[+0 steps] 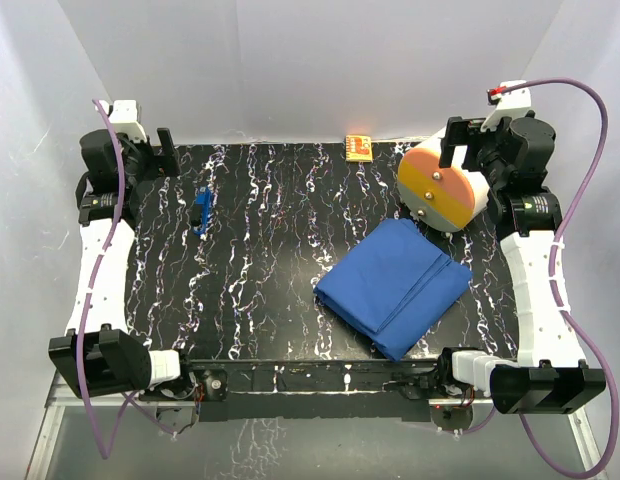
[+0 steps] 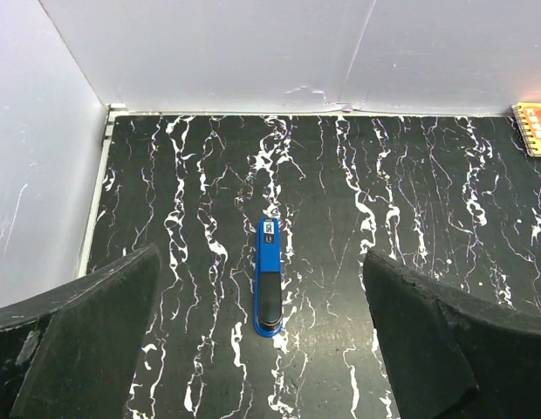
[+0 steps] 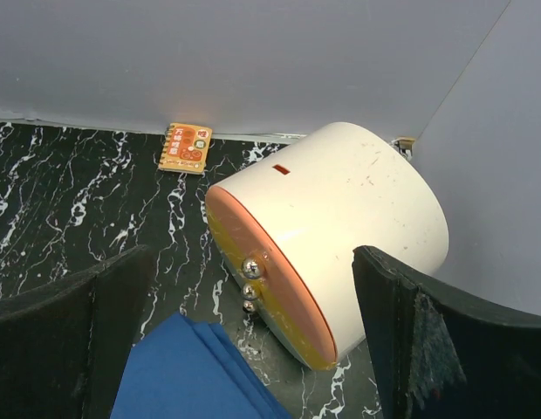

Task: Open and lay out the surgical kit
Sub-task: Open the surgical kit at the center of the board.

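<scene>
Folded royal-blue cloth surgical kit (image 1: 395, 285) unopened; left gripper (image 1: 160, 152) and right gripper (image 1: 462, 148) spread wide, nothing held
Big white-and-orange cylinder (image 1: 442, 188) just beside it could easily get rolled when the cloth is tugged.

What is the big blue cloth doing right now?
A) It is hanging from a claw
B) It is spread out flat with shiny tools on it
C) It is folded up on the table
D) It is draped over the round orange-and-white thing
C: the blue cloth lies folded in layers on the table, with no tools showing and nothing gripping it.
</scene>
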Tool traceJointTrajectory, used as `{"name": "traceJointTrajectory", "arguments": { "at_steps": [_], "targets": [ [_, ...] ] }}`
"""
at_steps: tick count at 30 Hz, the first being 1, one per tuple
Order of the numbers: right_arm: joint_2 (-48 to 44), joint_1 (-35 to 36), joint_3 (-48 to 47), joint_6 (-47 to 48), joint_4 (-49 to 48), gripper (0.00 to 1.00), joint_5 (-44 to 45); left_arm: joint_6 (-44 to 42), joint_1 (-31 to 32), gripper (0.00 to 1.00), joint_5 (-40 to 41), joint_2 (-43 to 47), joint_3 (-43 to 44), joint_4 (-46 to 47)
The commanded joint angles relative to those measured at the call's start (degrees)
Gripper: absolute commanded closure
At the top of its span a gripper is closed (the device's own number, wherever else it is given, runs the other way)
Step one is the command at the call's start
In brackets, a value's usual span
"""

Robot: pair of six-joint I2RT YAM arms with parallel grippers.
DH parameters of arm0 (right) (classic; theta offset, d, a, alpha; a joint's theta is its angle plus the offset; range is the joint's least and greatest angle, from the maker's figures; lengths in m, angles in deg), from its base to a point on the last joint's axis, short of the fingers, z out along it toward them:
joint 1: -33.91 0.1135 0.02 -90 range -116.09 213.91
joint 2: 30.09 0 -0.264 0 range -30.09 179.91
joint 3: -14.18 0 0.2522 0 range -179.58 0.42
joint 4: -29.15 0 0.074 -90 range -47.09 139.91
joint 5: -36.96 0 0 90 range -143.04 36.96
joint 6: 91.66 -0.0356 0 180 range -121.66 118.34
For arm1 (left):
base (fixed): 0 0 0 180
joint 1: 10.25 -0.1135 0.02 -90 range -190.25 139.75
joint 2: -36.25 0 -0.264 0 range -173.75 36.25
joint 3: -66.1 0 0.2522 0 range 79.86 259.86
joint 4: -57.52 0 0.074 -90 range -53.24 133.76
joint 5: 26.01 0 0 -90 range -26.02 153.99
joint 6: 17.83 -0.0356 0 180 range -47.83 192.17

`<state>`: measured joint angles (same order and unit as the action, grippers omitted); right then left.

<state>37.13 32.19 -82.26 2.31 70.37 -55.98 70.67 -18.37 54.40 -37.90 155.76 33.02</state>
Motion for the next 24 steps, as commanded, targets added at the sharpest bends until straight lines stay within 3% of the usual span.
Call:
{"name": "traceJointTrajectory", "arguments": {
  "at_steps": [1,11,24],
  "targets": [
    [0.1,0.3,0.2,0.2,-0.4,0.02,-0.1,-0.1,0.2,0.01,0.3,0.3,-0.5,0.4],
    [3.3,4.1,-0.6,1.3,0.8,0.02,-0.7,0.0,1.6,0.01,0.4,1.3,-4.5,1.7],
    [7.9,11.8,-0.8,1.8,1.9,0.02,2.4,-2.9,7.9,0.01,4.4,5.2,-6.3,0.2]
  ]
}}
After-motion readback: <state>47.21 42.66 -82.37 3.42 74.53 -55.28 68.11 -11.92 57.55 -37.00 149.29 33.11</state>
